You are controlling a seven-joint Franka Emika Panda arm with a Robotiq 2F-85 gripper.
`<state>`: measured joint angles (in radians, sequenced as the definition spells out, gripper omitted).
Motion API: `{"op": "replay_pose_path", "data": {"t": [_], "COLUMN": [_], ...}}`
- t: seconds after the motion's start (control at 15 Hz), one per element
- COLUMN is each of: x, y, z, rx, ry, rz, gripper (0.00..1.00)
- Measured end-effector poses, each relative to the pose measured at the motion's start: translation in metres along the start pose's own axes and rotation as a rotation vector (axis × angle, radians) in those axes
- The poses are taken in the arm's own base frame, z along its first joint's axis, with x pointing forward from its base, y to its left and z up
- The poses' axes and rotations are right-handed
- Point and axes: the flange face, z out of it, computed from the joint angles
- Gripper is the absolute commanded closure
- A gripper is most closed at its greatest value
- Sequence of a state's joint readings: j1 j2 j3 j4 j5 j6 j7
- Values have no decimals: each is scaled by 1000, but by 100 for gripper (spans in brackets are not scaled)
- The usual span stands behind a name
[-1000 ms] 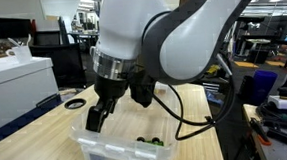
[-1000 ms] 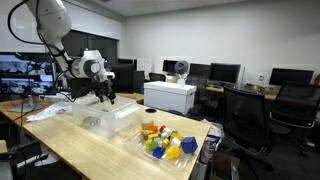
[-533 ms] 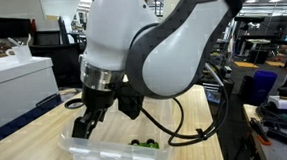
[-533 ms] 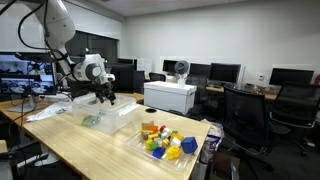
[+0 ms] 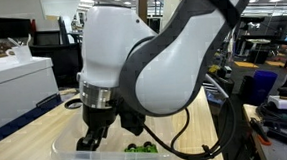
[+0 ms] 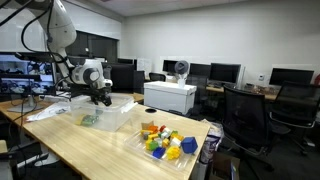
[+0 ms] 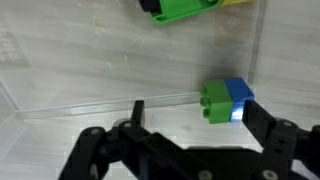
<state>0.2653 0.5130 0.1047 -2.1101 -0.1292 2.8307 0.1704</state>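
Note:
My gripper (image 7: 196, 112) is open and reaches down into a clear plastic bin (image 7: 60, 70). A green brick joined to a blue brick (image 7: 224, 100) lies on the bin floor below the fingers, nearer the right finger. A green toy car lies farther off at the top edge of the wrist view. In both exterior views the gripper (image 5: 87, 142) (image 6: 103, 99) is near the rim of the bin (image 5: 70, 158) (image 6: 118, 116). A green piece (image 5: 140, 147) shows through the bin wall beside it.
The bin stands on a long wooden table (image 6: 95, 150). A clear tray of several coloured bricks (image 6: 165, 143) sits farther along the table. A white storage box (image 6: 170, 96), office chairs (image 6: 245, 115) and monitors stand behind. A black ring (image 5: 75, 103) lies on the table.
The arm has swung closer to the exterior camera and the gripper has dropped lower into the bin. The fingers stay open.

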Motion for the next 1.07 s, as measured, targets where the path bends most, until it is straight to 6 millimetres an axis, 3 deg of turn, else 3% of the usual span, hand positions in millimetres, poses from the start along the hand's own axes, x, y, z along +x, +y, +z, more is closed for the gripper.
{"op": "replay_pose_path", "data": {"t": [0.27, 0.73, 0.93, 1.0, 1.07], "x": [5, 18, 19, 23, 25], "y": [0, 54, 46, 24, 16], "z": [9, 10, 8, 0, -4], "rx": [1, -70, -69, -58, -55], "ry": [-5, 13, 17, 40, 48], "rz": [-10, 57, 42, 6, -5], "gripper": [0, 0, 0, 0, 0]}}
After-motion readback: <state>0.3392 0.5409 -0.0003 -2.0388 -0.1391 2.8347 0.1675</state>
